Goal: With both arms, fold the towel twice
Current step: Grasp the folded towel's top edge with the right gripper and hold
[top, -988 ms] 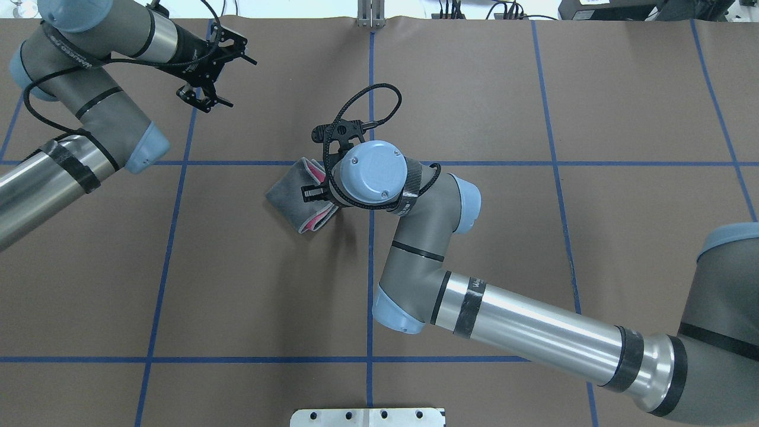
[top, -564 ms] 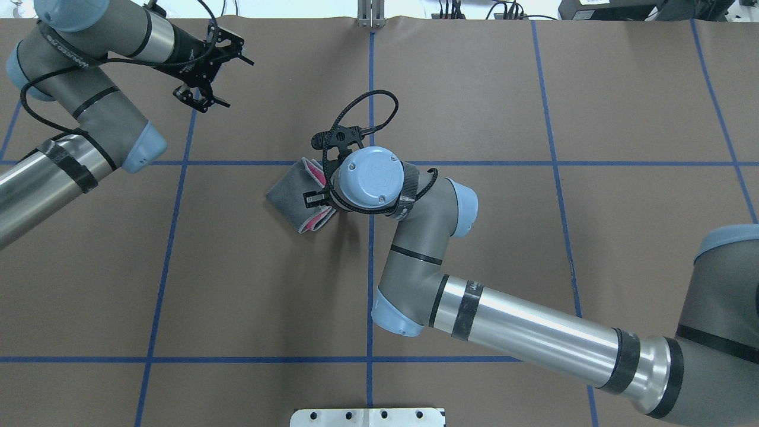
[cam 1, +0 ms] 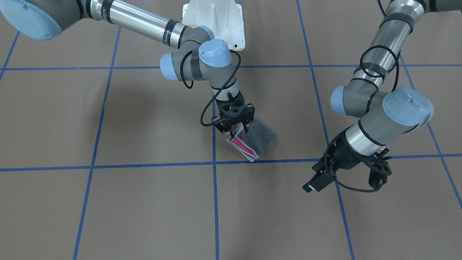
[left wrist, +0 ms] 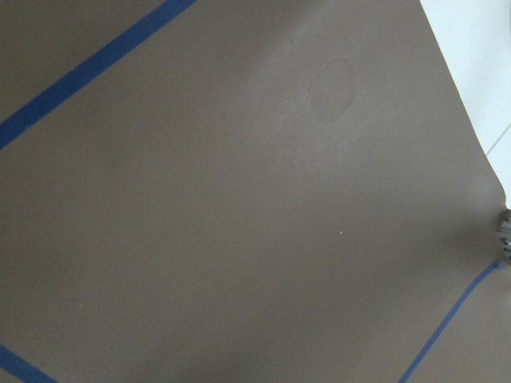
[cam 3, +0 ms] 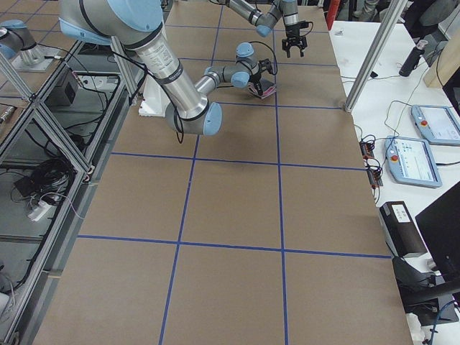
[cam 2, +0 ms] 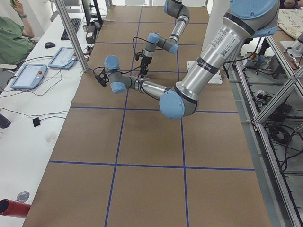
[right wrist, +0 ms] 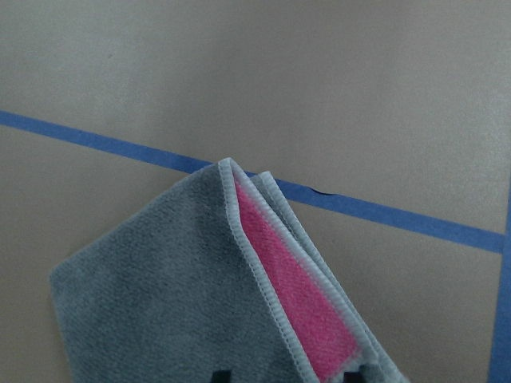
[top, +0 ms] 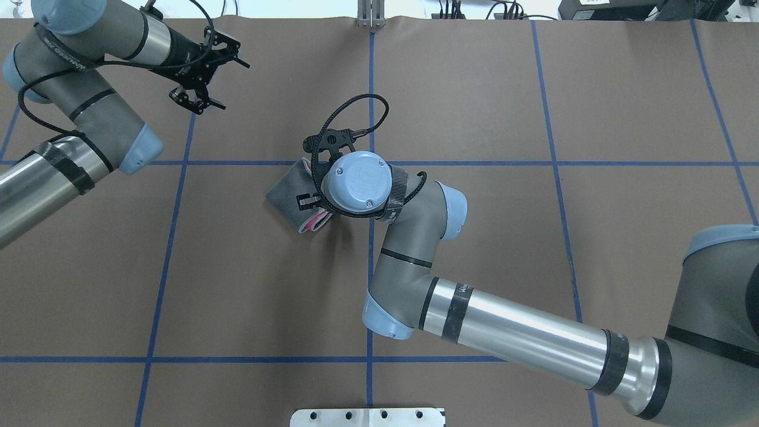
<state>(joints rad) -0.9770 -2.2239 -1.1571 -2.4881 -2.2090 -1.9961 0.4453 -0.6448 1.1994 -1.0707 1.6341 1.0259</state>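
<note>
Overhead exterior: right gripper point(cam 1: 239, 130) seen parted on folded towel point(top: 284, 193) mid-bench; layers could be snagged open. Left gripper point(top: 232, 85) spread wide, empty.

Towel point(right wrist: 160, 311) was terry cloth with a fuzzy matt nap on the grey and pink faces and pale ribbed stitched edging. Worktop point(top: 237, 267) had a smooth, matt, brown, paper-like cover. Grid lines point(top: 255, 359) were blue tape. Right arm point(top: 522, 332) tube was glossy silver metal, its joints matt grey, its caps smooth light-blue plastic. Right pincer point(cam 1: 238, 131) was matt black. Pedestal base point(cam 1: 216, 21) looked like white painted metal.
</note>
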